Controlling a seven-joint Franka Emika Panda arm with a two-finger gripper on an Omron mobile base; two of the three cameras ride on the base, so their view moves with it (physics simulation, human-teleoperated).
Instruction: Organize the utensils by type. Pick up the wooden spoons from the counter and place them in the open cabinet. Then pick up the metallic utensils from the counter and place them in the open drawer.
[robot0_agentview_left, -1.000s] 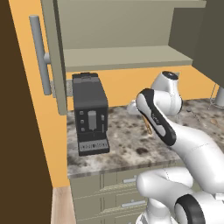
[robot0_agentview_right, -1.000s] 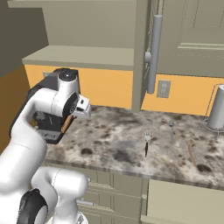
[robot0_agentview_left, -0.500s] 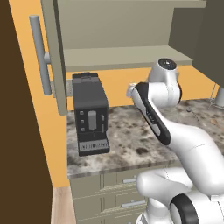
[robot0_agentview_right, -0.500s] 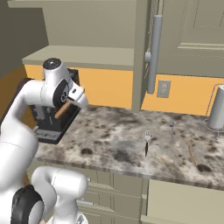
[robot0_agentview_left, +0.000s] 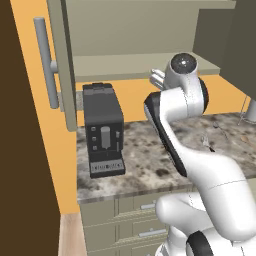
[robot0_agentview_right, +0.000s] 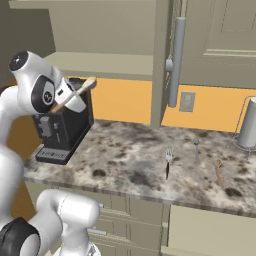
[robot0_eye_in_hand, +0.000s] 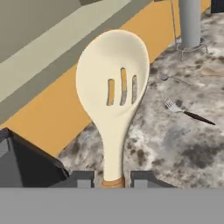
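1. The gripper (robot0_eye_in_hand: 113, 178) grips the slotted wooden spoon (robot0_eye_in_hand: 114, 87) by its handle.
2. In the right base view, the spoon's (robot0_agentview_right: 76, 92) long axis points toward 2 o'clock, at the open cabinet's shelf (robot0_agentview_right: 107, 65) just above.

black coffee machine (robot0_agentview_left: 103, 129) sits at about 9 o'clock, grey cylinder canister (robot0_agentview_right: 248, 124) way over at 3, wall outlet (robot0_agentview_right: 187, 101) between.
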